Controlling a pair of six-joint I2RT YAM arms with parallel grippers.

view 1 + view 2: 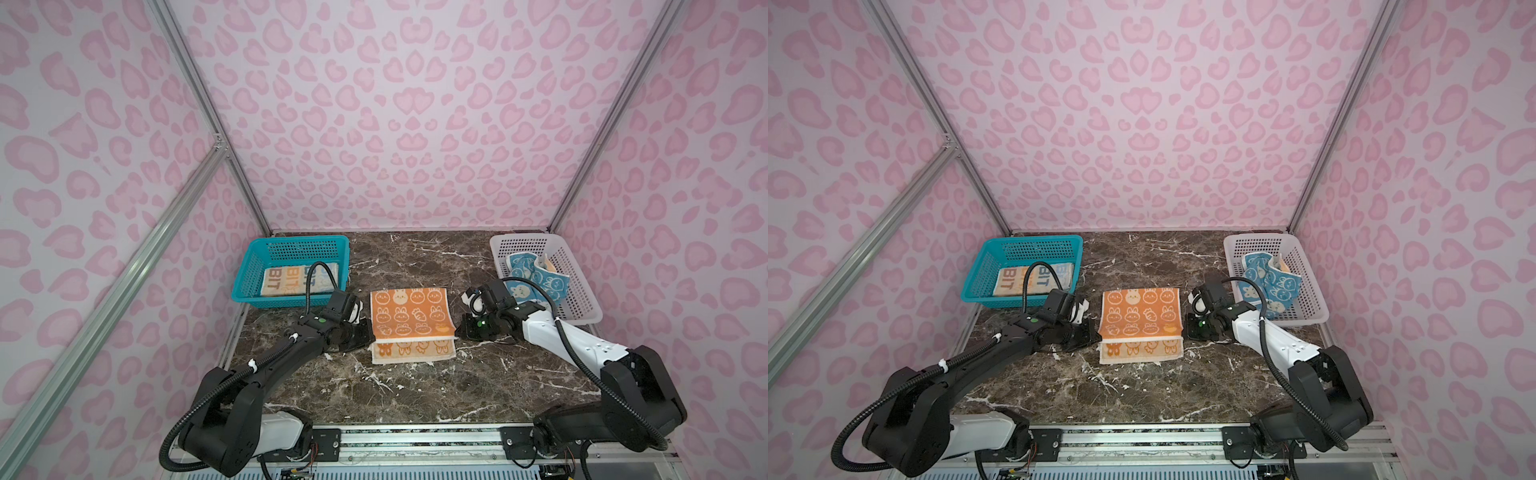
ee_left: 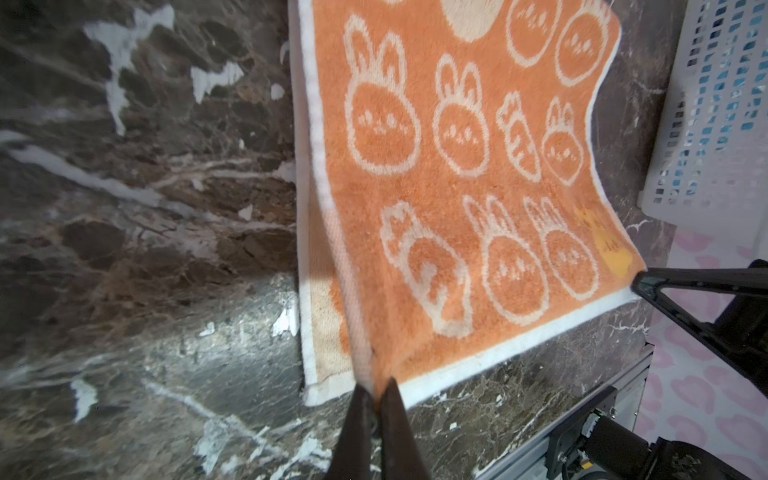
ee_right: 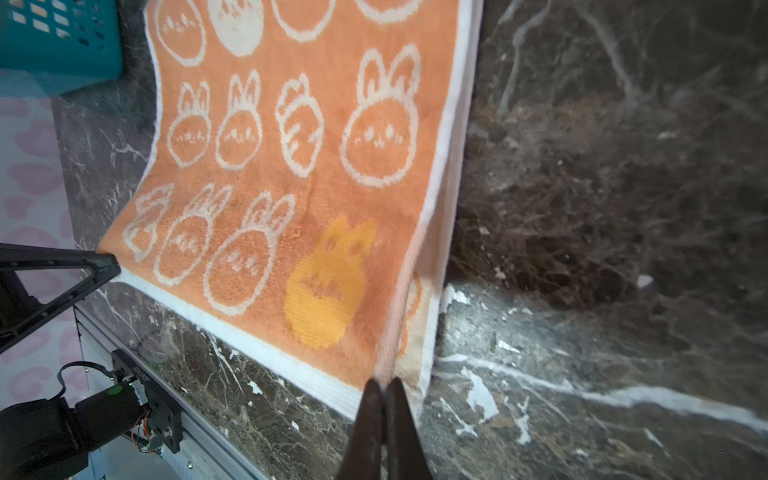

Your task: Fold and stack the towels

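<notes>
Dark marble tabletop (image 1: 415, 395) under pink spotted walls (image 1: 395, 124): I see the orange towel (image 1: 409, 318) lying in the middle between the two baskets, its upper layer folded over so that a paler strip of the lower layer shows along the near edge. My left gripper (image 2: 376, 388) has its jaws pinching one near corner of that upper layer, and my right gripper (image 3: 384, 384) pinches the opposite corner. The cream towel (image 1: 282, 280) lies folded in the teal basket (image 1: 291, 240), and the blue towel (image 1: 523, 282) sits crumpled in the white basket (image 1: 519, 237).
</notes>
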